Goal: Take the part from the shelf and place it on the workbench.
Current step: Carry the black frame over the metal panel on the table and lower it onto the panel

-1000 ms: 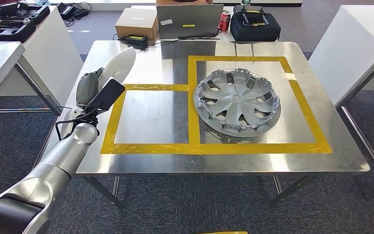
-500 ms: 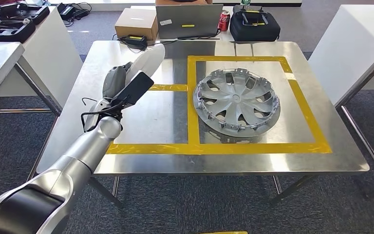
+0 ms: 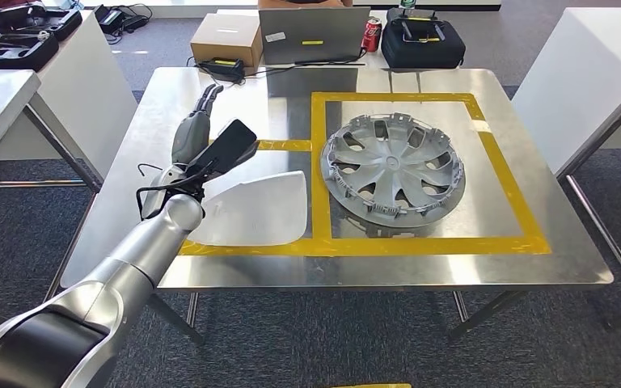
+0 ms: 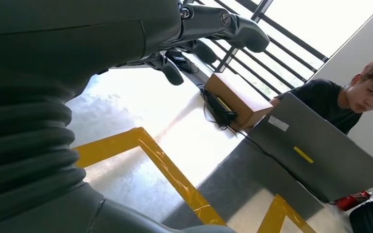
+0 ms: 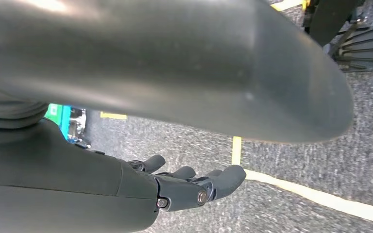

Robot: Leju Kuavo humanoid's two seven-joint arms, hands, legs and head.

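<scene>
The white curved part [image 3: 259,208] lies flat on the steel workbench [image 3: 469,265], inside the left yellow-taped rectangle [image 3: 291,145]. My left hand [image 3: 196,123] hovers above the bench just behind and left of the part, fingers stretched out and holding nothing. In the left wrist view its dark fingers [image 4: 223,22] are spread over the bare steel. My right hand [image 5: 189,187] hangs over the grey carpet with its fingers loosely extended and nothing in them.
A silver hubcap [image 3: 394,168] fills the right taped rectangle. Behind the bench stand a cardboard box [image 3: 227,38], a laptop [image 3: 315,34], a red can [image 3: 373,35] and a black case [image 3: 423,42]. A person [image 4: 349,92] sits behind the laptop. White tables flank both sides.
My left arm swung right over the bench with the white part. The hand then let go, and the part now lies flat in the left rectangle.
</scene>
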